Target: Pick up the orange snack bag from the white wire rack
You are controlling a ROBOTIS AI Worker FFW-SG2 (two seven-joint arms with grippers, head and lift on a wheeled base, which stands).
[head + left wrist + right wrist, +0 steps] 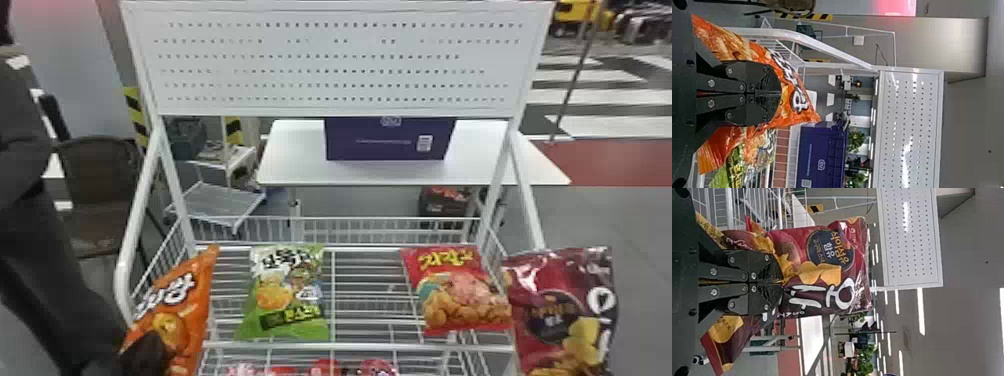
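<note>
The left gripper [145, 352] and right gripper [781, 282] are finished in black and studded with round silver screws. Their curved tips are finely textured.

Big indoor hall, lab or demo area, can't tell which. Shop-style display: white wire rack [360, 346] with pegboard header [340, 49], snack bags [287, 300] laid out. Floor has crosswalk stripes [605, 96] and red section [630, 162]; black-yellow hazard strips [133, 106] near chair [95, 190]. Ceiling strip lights [921, 311], potted greenery [866, 358] farther off.
</note>
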